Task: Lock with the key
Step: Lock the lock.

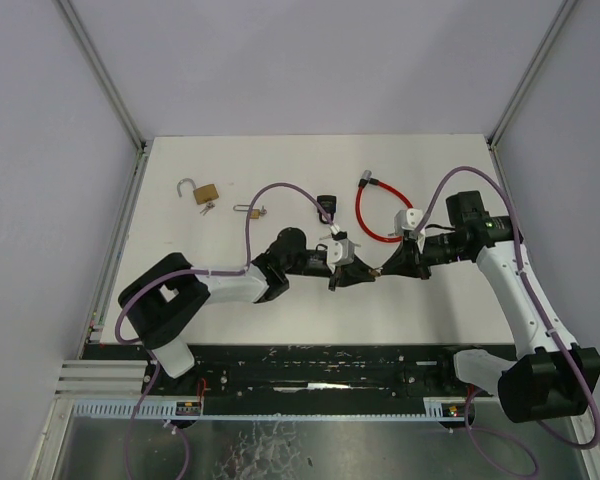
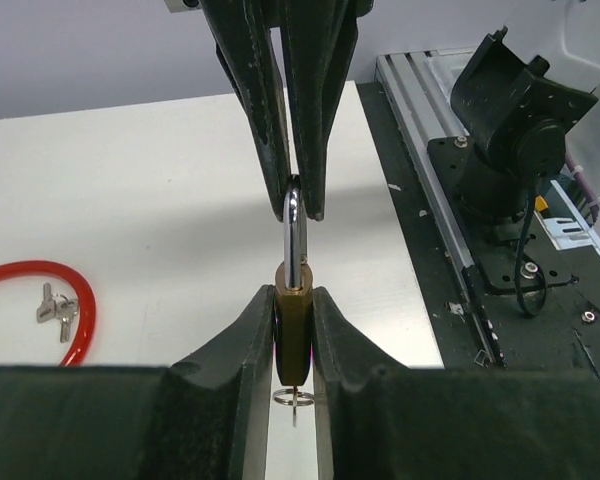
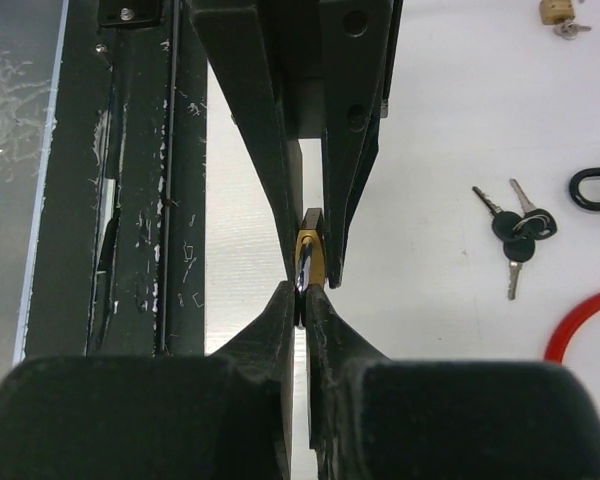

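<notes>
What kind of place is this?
Probably a robot test lab: two black-and-white robot arms bolted to a black metal rail, and a white table boxed in by plain grey panels.

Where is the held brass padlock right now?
Top view, mid-table, just on the near side of the red cable lock: the brass padlock is gripped by the left end effector on its body and the right end effector on its shackle.

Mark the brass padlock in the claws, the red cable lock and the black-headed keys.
brass padlock [image 2: 292, 322], left wrist view, on its brass body.
red cable lock [image 2: 87, 312], left wrist view, on the right curve of the loop.
black-headed keys [image 3: 520, 243], right wrist view, on a key head.
</notes>
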`<state>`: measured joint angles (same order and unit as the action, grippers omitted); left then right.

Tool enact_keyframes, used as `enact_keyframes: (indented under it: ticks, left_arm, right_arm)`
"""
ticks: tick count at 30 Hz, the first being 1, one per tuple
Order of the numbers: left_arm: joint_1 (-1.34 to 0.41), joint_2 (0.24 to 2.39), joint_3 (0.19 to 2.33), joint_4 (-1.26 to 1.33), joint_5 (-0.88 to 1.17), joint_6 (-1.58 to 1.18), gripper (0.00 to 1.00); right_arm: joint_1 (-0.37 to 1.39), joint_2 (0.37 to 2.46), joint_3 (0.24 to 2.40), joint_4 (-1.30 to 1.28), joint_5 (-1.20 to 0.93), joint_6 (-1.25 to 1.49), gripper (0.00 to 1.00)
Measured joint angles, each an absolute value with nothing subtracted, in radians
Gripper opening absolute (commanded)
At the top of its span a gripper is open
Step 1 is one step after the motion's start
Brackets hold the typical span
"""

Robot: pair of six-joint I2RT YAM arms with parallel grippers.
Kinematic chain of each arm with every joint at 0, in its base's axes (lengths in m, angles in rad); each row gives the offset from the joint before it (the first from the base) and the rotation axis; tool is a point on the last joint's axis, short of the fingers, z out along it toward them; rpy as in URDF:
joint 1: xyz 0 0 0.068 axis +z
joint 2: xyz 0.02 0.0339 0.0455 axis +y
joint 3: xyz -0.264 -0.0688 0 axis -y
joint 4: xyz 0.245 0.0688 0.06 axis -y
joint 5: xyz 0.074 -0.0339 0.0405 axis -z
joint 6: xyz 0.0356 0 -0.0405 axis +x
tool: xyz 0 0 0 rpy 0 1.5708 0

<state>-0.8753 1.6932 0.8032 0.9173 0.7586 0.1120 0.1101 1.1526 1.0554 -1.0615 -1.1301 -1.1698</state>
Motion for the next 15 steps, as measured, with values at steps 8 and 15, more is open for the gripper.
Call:
enact_keyframes:
  ticks: [8, 15]
  left_arm:
    - [-0.875, 1.693, 0.746, 0.940, 0.752, 0.113, 0.00]
    - [-0.876, 1.693, 0.701, 0.989, 0.745, 0.115, 0.00]
  right_arm:
    - [0.155, 1.174, 1.005, -0.997, -1.116, -1.147, 0.00]
    - [0.176, 1.173, 0.965, -0.973, -1.121, -1.221, 0.00]
